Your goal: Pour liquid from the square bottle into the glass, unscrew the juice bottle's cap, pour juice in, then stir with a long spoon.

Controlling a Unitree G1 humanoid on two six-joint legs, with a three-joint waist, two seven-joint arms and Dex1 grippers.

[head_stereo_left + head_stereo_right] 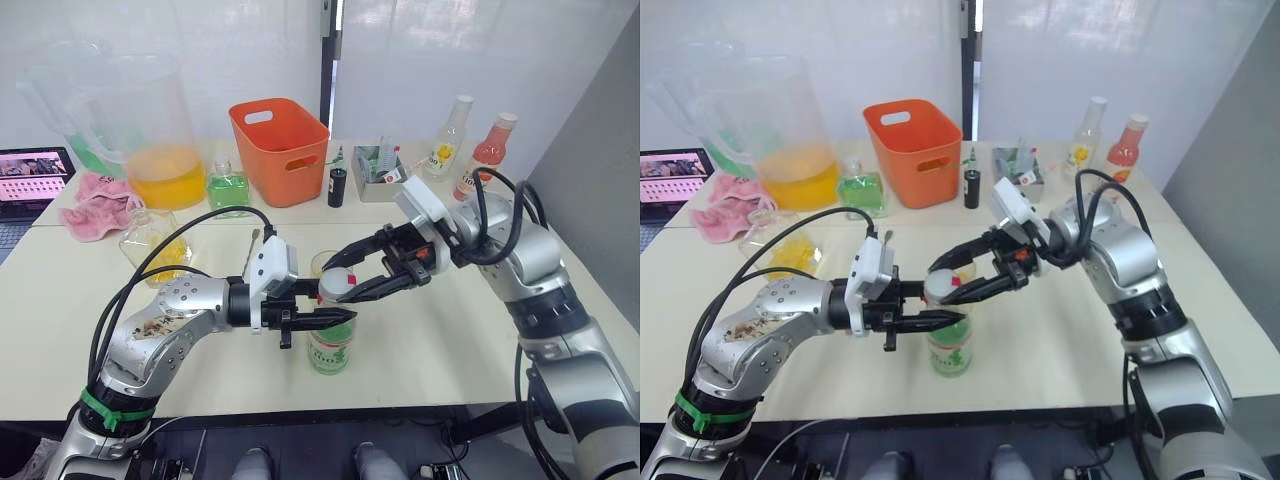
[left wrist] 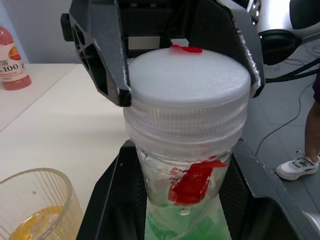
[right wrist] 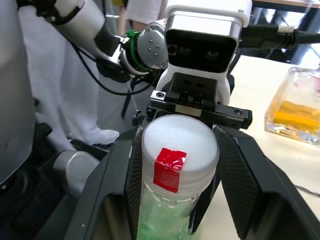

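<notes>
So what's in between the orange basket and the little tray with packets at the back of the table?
A small black bottle stands between the orange basket and the tray of packets; the left eye view shows it, with bare table on either side.

I see the cap (image 2: 187, 80) as matt white plastic, faintly grainy on top, with a glossy red tape patch; the juice bottle (image 1: 331, 345) beneath it is clear, shiny plastic under a green-and-white label. The left gripper (image 1: 340, 316) and right gripper (image 1: 345, 272) have matt black fingers (image 2: 102, 50), rough and scuffed pale along their edges. The glass (image 2: 35, 207) looks ribbed and glossy. The square bottle (image 1: 153, 245) is faceted clear glass. The table (image 1: 440, 340) has a smooth cream matt top. The basket (image 1: 280, 150) is smooth orange plastic, the cloth (image 1: 95, 208) soft pink fabric, and the pitcher (image 1: 140, 125) clear plastic.
</notes>
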